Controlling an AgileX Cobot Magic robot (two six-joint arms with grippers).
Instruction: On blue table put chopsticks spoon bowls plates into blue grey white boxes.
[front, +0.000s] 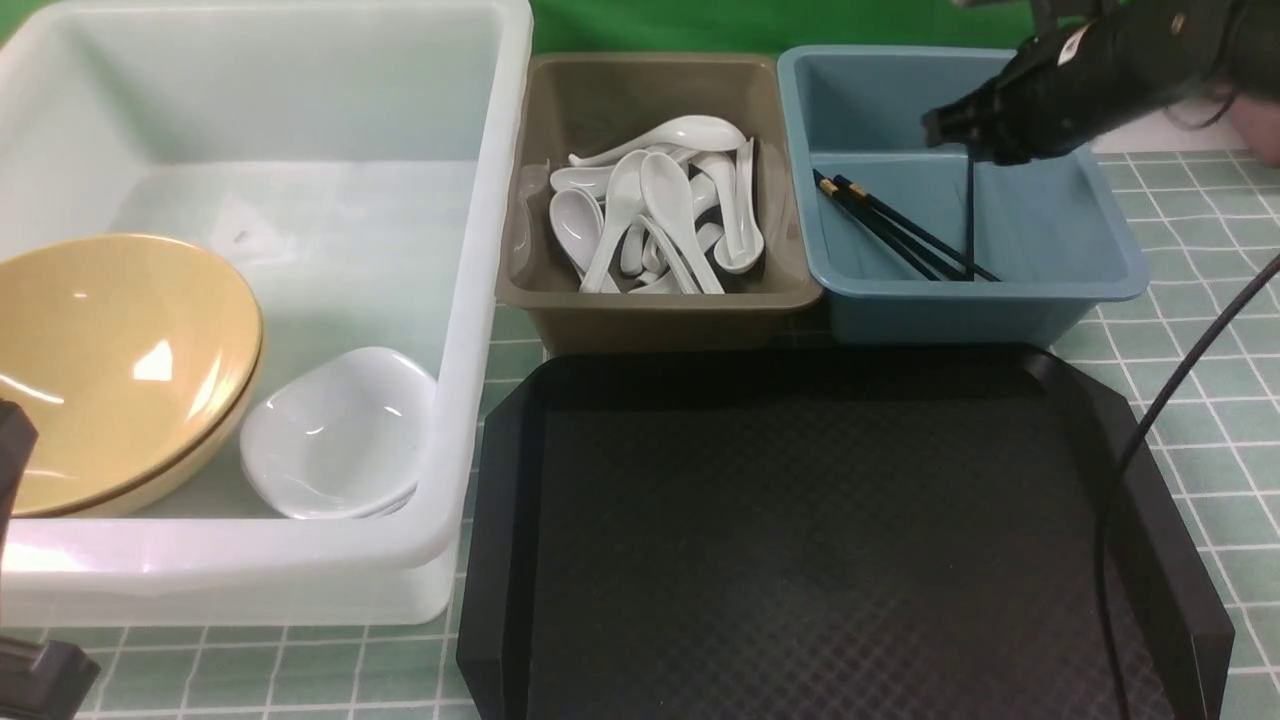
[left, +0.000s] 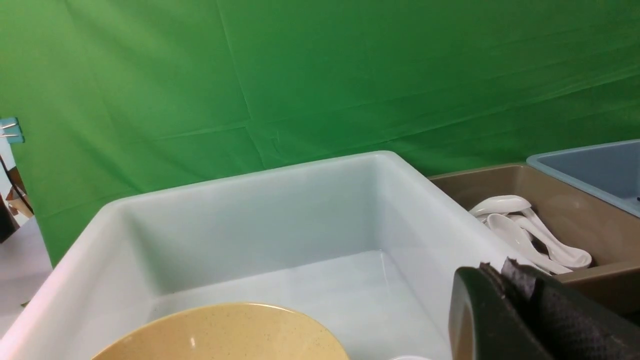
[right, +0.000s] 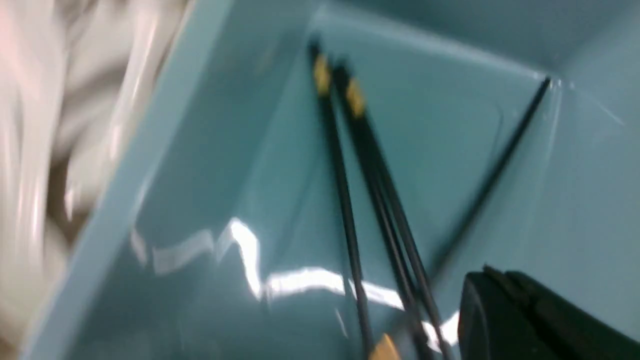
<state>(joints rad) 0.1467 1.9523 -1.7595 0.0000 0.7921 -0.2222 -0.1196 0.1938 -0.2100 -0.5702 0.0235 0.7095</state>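
Three boxes and one black tray (front: 800, 540) stand on the table (front: 1200, 340): the white box (front: 480, 300), the largest, holds two nested yellow bowls (front: 110, 370) tilted at its left side and a small stack of white plates (front: 335, 435), at least two; the grey box (front: 650, 100) holds a heap of roughly nine white spoons (front: 650, 215); the blue box (front: 1040, 230) holds at least three dark chopsticks (front: 890, 230) lying aslant and one upright chopstick (front: 970, 215). The right tool (front: 960, 135) hangs over the blue box, jaws closed, its tip meeting the upright chopstick's top; whether it grips it I cannot tell; the left tool (left: 500, 280), near the white box, is closed.
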